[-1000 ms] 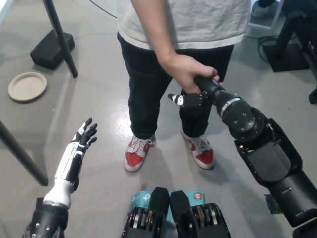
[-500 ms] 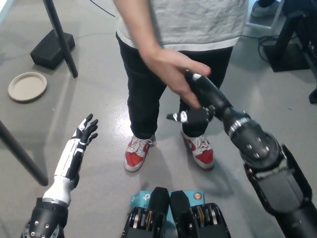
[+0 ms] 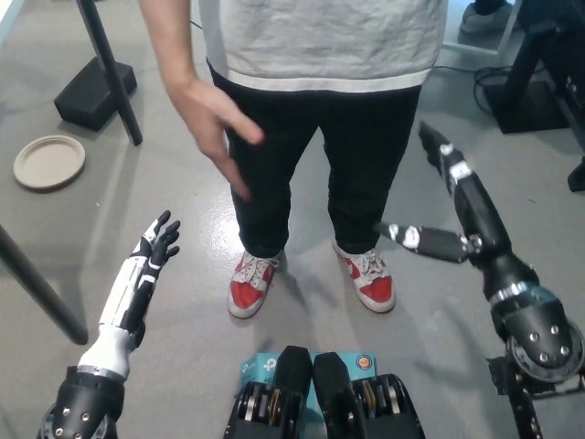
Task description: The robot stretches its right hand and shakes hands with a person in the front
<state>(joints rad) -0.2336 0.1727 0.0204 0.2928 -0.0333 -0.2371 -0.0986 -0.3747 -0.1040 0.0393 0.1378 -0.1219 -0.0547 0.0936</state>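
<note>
Person (image 3: 320, 91) standing at far centre, their hand (image 3: 215, 123) loose at left, black right hand (image 3: 457, 197) at right spread wide, holding nothing, white left hand (image 3: 151, 256) resting near left, fingers apart.

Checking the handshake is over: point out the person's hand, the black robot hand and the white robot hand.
Person's hand (image 3: 212, 123), head view, on the palm.
Black robot hand (image 3: 454, 197), head view, on its back.
White robot hand (image 3: 149, 261), head view, on its back.

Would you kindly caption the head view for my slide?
Handshake released: the black right hand open and apart from the person's hand, the white left hand resting open at lower left.
</note>
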